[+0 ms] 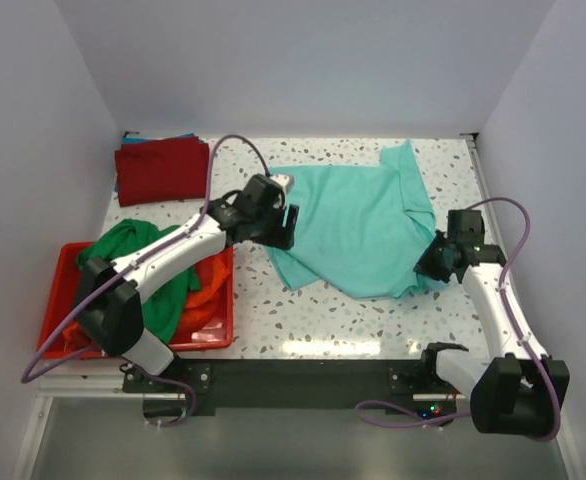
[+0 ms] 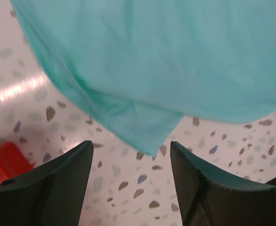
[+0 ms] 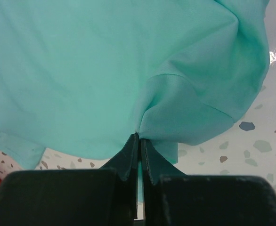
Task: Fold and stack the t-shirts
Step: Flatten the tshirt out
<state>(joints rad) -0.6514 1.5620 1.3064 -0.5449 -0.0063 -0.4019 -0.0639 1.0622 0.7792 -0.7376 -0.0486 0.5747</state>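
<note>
The teal t-shirt (image 1: pixel 358 225) lies spread on the middle of the table, its right side bunched. My right gripper (image 1: pixel 435 262) is shut on the teal t-shirt's near right edge (image 3: pixel 175 117), the cloth pinched between the fingers. My left gripper (image 1: pixel 285 222) is open and empty well above the table, at the teal t-shirt's near left corner (image 2: pixel 150 136). A folded dark red t-shirt (image 1: pixel 163 170) lies at the back left on a blue one (image 1: pixel 185 138). A green t-shirt (image 1: pixel 138 265) and an orange t-shirt (image 1: pixel 211 285) lie crumpled in the red bin.
The red plastic bin (image 1: pixel 58 290) stands at the near left of the table; its corner shows in the left wrist view (image 2: pixel 1 162). White walls close in the back and both sides. The speckled table top (image 1: pixel 313 320) shows bare at the near middle.
</note>
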